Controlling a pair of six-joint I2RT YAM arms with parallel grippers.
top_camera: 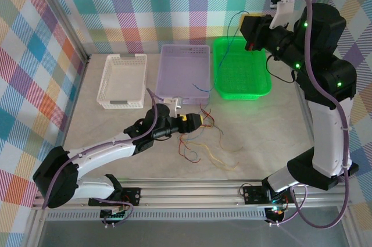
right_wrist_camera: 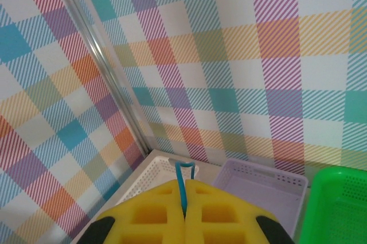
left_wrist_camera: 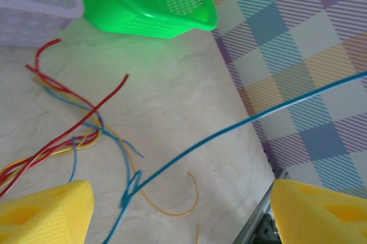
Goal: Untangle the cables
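The cables (top_camera: 199,144) lie loose on the table in front of the baskets, red, yellow-orange and blue strands crossing each other. My left gripper (top_camera: 196,120) sits low at the left edge of this pile, open; its yellow fingers (left_wrist_camera: 46,215) stand wide apart with red strands (left_wrist_camera: 63,135) and a yellow-orange strand (left_wrist_camera: 172,209) ahead. My right gripper (top_camera: 251,26) is raised high above the green basket, shut on a blue cable (right_wrist_camera: 183,184). That blue cable (left_wrist_camera: 241,123) hangs in a slack curve down to the pile, where it loops (left_wrist_camera: 131,189).
Three baskets stand in a row at the back: white (top_camera: 122,81), purple (top_camera: 185,70) and green (top_camera: 241,67). Plaid walls enclose the table on three sides. An aluminium rail (top_camera: 192,192) runs along the near edge.
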